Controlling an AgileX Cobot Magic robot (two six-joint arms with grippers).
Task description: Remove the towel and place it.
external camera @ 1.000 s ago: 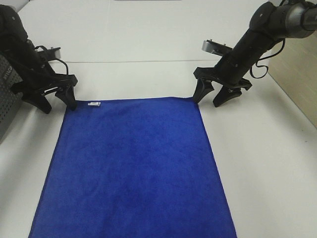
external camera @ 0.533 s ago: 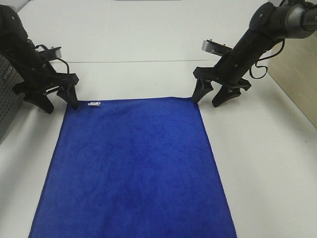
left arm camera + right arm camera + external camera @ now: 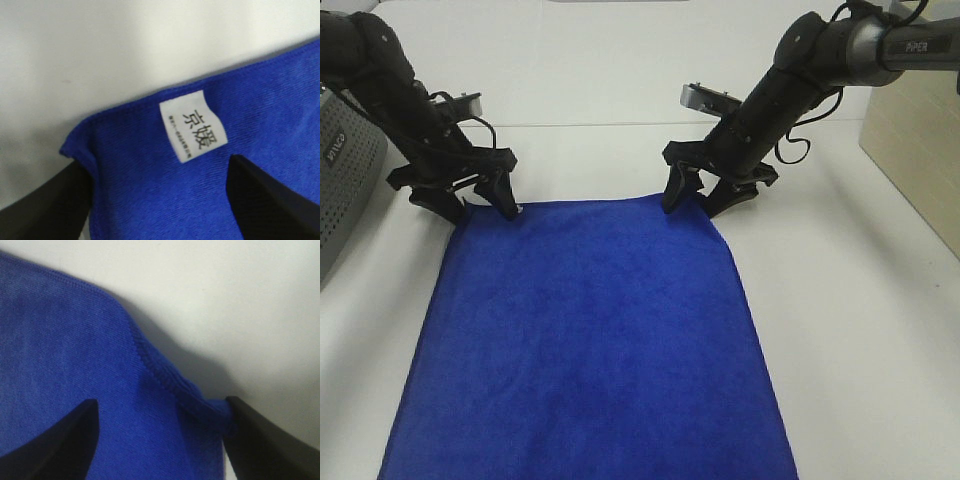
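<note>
Between the spread fingers of the left gripper point(image 3: 483, 206) sits a corner of the large rectangular royal-blue plush towel point(image 3: 590, 340), small white fabric tag point(image 3: 193, 125) showing. The right gripper point(image 3: 692, 204), jaws likewise released, straddles the neighbouring corner. The cloth lies flat on the white table point(image 3: 850, 300), stretching away from both grippers.

You see towel point(image 3: 590, 330): soft, fuzzy cloth, stitched edge | tag point(image 3: 193, 125): smooth, flat, white | table point(image 3: 840, 300): smooth, matt, white
</note>
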